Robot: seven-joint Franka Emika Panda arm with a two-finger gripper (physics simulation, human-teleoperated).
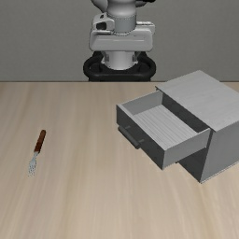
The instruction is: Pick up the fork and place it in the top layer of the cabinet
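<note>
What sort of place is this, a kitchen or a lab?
Probably a simulated robot test bench: a white robot arm stands at a plain wooden table carrying a fork and a grey cabinet with its top drawer open.

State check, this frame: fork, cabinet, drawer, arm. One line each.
fork: flat on the table, exterior view's left, not held.
top drawer: pulled open, fork not in it.
cabinet: upright on the table, exterior view's right.
arm: over its base, apart from fork and drawer.
</note>
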